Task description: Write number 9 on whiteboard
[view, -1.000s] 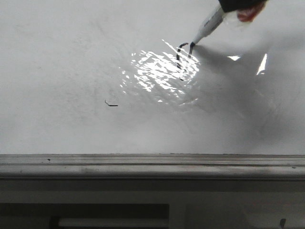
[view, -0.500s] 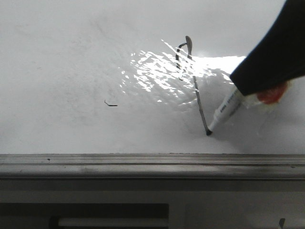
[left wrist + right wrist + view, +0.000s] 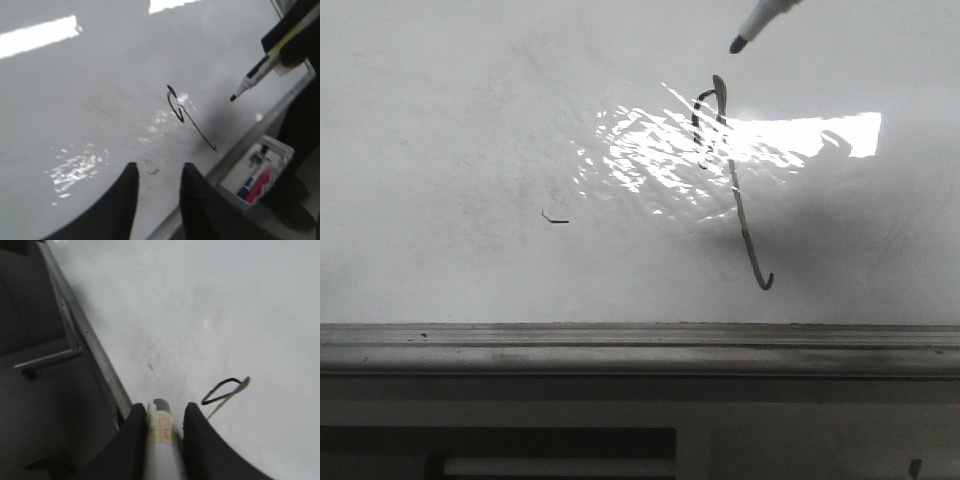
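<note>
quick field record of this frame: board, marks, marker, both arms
whiteboard: glossy white, glare patch mid-board, grey rail along near edge
9: drawn; small narrow loop on top, long slanted stem, hook at the end near the rail
dash: short dark stray mark, left of the 9
marker: tip lifted off the board, beyond the 9's loop
right gripper: fingers shut on the marker
left gripper: open, empty, over the board near the dash
tray: off the board's edge, holds pens
</note>
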Controlling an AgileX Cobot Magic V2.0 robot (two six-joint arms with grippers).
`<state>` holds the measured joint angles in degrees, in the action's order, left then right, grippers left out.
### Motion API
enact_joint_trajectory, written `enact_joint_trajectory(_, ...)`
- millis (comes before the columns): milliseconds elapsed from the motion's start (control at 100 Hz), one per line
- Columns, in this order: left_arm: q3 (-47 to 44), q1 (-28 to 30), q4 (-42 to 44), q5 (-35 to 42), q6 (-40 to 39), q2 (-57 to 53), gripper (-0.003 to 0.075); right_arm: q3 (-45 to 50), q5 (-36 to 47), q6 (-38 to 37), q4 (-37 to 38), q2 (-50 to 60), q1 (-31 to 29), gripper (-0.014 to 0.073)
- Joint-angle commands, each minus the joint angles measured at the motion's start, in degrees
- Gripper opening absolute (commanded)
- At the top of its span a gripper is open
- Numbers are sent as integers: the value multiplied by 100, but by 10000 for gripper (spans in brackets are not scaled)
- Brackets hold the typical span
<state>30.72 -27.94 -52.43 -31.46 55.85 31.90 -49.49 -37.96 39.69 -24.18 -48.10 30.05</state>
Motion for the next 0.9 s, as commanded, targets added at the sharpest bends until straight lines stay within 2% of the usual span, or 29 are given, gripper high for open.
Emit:
enact_joint_trajectory(0, 294, 15, -561, -442, 504, 573, 421, -282, -150, 179, -139, -149, 295, -42)
enact_joint_trajectory(50, 399, 15, -878, -799, 980, 954, 453, -282, -210, 328, -139, -258, 496, -41)
enact_joint_trajectory(140, 548, -42, -1466, -1366, 1951, 1500, 433, -282, -181, 563, -139, -473, 934, -41)
enact_joint_trajectory(220, 730, -296, -1604, -1648, 2576, 1973, 412, -282, -5, 672, -139, -647, 1353, -41)
enact_joint_trajectory(370, 1018, -1010, -1568, -1544, 2747, 2634, 405, -282, 494, 672, -113, -919, 1951, -41)
enact_joint_trajectory(550, 1176, -1672, -1598, -943, 2747, 3111, 386, -282, 623, 672, -113, -1097, 2087, -41)
enact_joint_trajectory(670, 1176, -1750, -1625, -832, 2737, 3216, 263, -282, 623, 672, -113, -1087, 2087, -41)
enact_joint_trajectory(830, 1176, -1740, -1625, -843, 2737, 3227, -13, -282, 637, 672, -113, -1087, 2087, -41)
enact_joint_trajectory(890, 1176, -1740, -1603, -865, 2737, 3227, -20, -282, 652, 672, -113, -1087, 2087, -41)
